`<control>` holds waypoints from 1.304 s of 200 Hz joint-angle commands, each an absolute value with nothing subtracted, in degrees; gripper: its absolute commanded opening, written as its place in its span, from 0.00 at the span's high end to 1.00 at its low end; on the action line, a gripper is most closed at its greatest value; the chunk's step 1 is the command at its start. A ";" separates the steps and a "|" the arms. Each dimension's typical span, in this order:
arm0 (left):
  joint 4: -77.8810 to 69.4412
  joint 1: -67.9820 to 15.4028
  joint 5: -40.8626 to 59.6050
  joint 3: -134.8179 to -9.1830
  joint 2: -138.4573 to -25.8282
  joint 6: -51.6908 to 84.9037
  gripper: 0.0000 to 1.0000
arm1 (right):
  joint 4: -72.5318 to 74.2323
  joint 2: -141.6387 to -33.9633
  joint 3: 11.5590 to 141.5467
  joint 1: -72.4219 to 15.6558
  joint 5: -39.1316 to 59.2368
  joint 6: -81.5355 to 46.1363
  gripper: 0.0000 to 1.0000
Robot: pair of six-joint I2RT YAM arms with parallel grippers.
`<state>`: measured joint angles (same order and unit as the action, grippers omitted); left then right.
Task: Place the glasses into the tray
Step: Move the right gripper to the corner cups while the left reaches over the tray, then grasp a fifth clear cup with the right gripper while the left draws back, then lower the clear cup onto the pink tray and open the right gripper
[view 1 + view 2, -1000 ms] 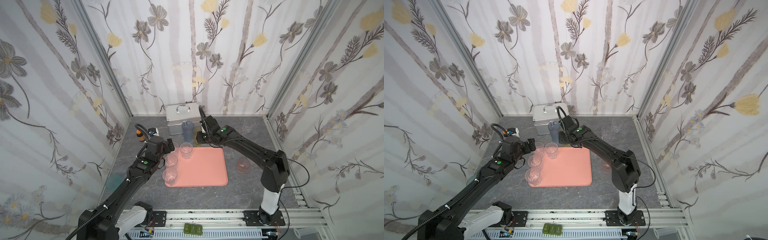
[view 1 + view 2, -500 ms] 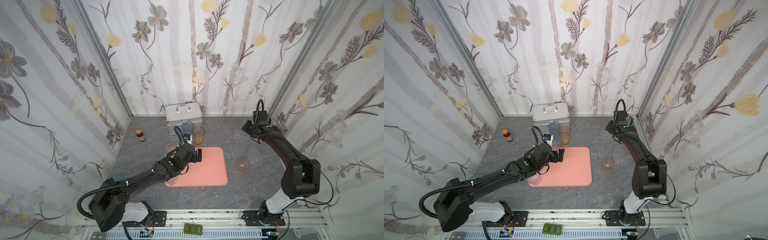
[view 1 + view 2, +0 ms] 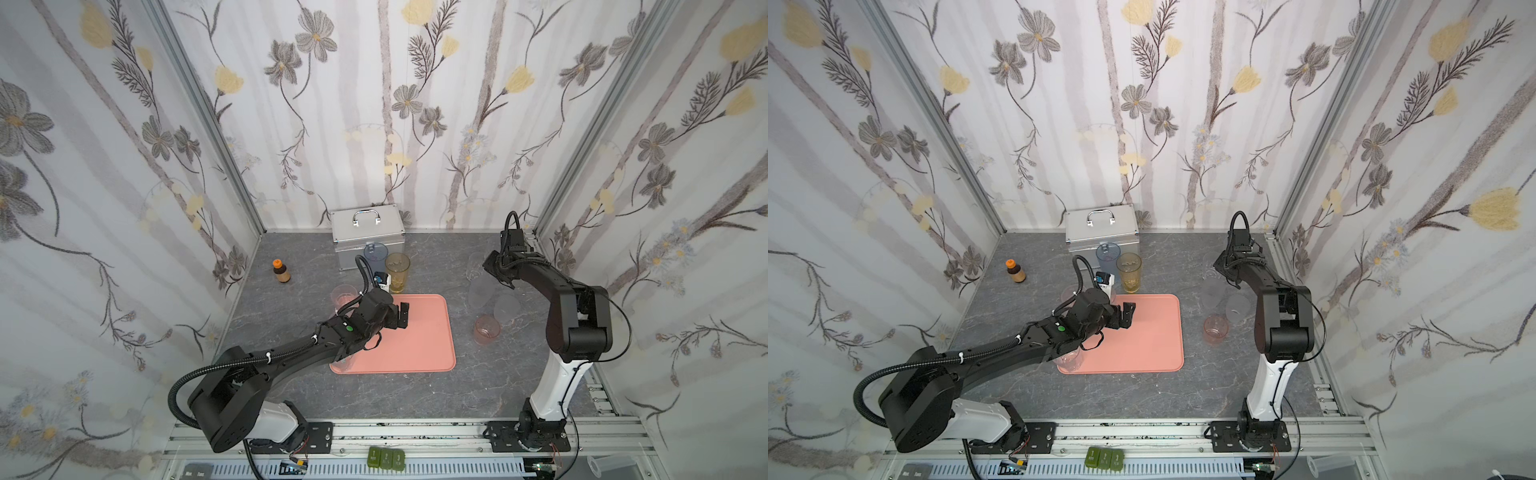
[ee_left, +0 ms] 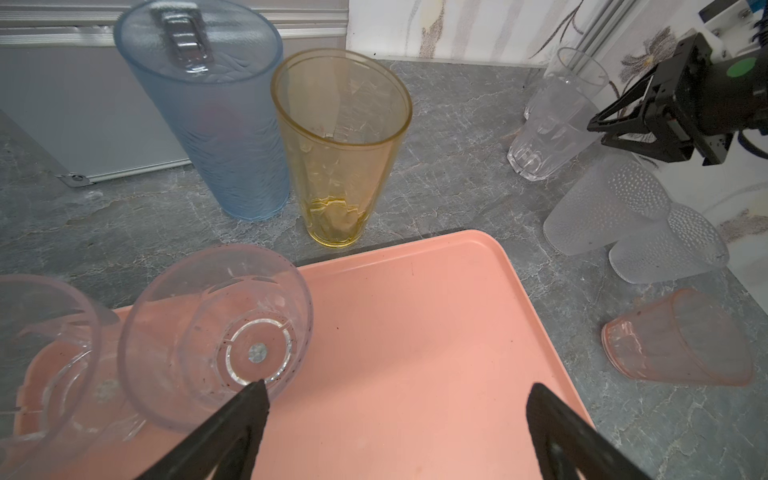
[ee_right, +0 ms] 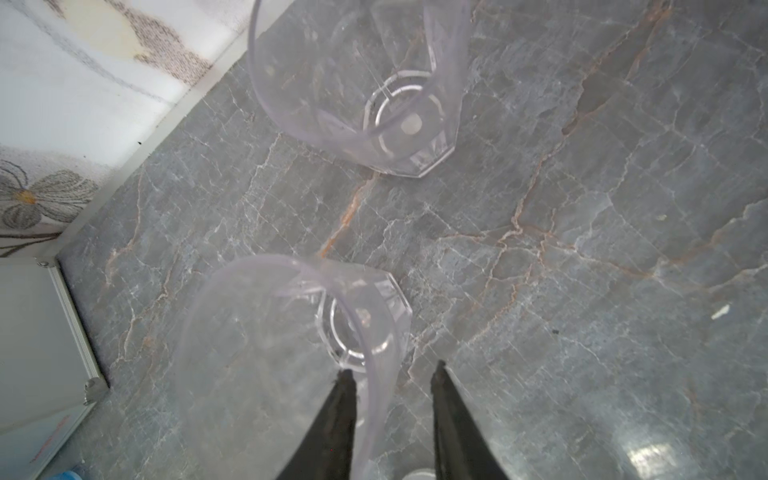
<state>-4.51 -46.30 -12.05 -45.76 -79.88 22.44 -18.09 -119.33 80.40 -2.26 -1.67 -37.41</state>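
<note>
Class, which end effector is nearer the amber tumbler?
Left. The left end effector hovers over the pink tray, close to the amber tumbler; the right end effector is far off, at a clear tumbler.

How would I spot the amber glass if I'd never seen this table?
Find the silver metal case against the back wall; two tall tumblers stand in front of it. The amber glass is the one nearer the pink tray, upright just outside its far edge. Its yellow-orange tint sets it apart from the blue glass beside it.
</note>
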 commanded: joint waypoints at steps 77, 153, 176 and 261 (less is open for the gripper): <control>-6.77 -45.44 -16.87 -46.17 -76.45 21.64 0.00 | -17.32 -109.85 79.79 -5.07 -6.09 -34.50 1.00; -5.96 -34.99 -15.61 -38.84 -61.97 20.73 0.00 | -28.67 -93.10 75.88 -20.58 -9.03 -29.62 1.00; -2.90 -32.29 -15.33 -37.97 -59.30 21.01 0.00 | -32.57 -91.83 74.90 -28.05 -9.68 -29.28 1.00; 4.66 -26.63 -14.13 -35.41 -55.81 22.42 0.00 | -39.51 -108.43 82.50 -55.21 -10.08 -32.80 1.00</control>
